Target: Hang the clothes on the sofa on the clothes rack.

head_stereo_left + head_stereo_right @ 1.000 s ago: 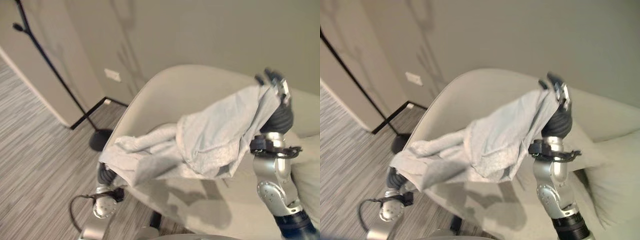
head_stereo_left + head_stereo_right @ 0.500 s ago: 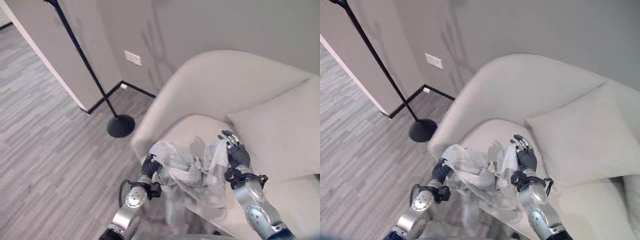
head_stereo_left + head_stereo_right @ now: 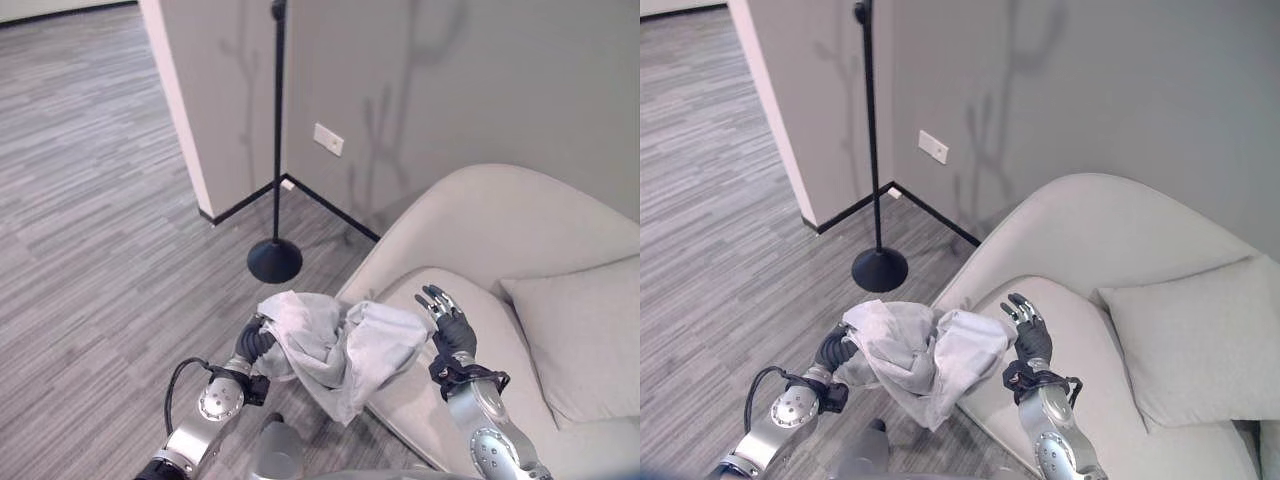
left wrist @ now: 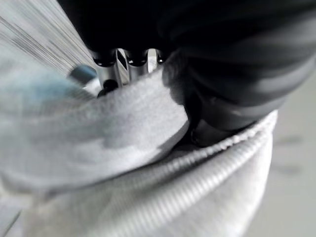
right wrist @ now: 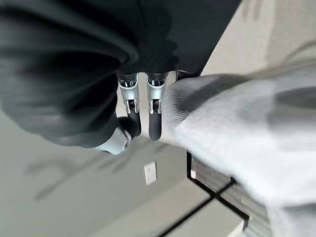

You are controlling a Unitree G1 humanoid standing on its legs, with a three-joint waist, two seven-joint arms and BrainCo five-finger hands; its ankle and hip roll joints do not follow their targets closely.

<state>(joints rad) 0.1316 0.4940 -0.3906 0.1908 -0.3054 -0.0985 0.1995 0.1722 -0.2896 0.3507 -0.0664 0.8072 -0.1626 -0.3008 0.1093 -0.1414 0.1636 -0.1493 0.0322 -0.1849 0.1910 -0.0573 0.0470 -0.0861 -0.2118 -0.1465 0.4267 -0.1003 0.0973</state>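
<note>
A light grey garment point(image 3: 340, 345) hangs bunched between my two hands, just off the sofa's left front edge. My left hand point(image 3: 255, 340) has its fingers curled into one end of the cloth; the left wrist view has the fabric point(image 4: 123, 163) pressed against its fingers point(image 4: 129, 61). My right hand point(image 3: 450, 328) stands over the sofa seat with straight fingers pointing up, the garment's other end draped against it. In the right wrist view the cloth point(image 5: 237, 123) covers some of its fingers point(image 5: 154, 106). The black clothes rack point(image 3: 278, 120) rises from a round base point(image 3: 274, 262) beyond the garment.
The beige curved sofa point(image 3: 500, 215) with a cushion point(image 3: 585, 330) takes up the right side. A wall corner point(image 3: 175, 110) juts out left of the rack, and a white socket plate point(image 3: 328, 139) sits on the wall behind. Grey striped floor point(image 3: 100, 220) spreads to the left.
The camera has swung toward the rack. My right hand has come down from its raised position, and the garment, spread wide a second ago, is now bunched low between the hands.
</note>
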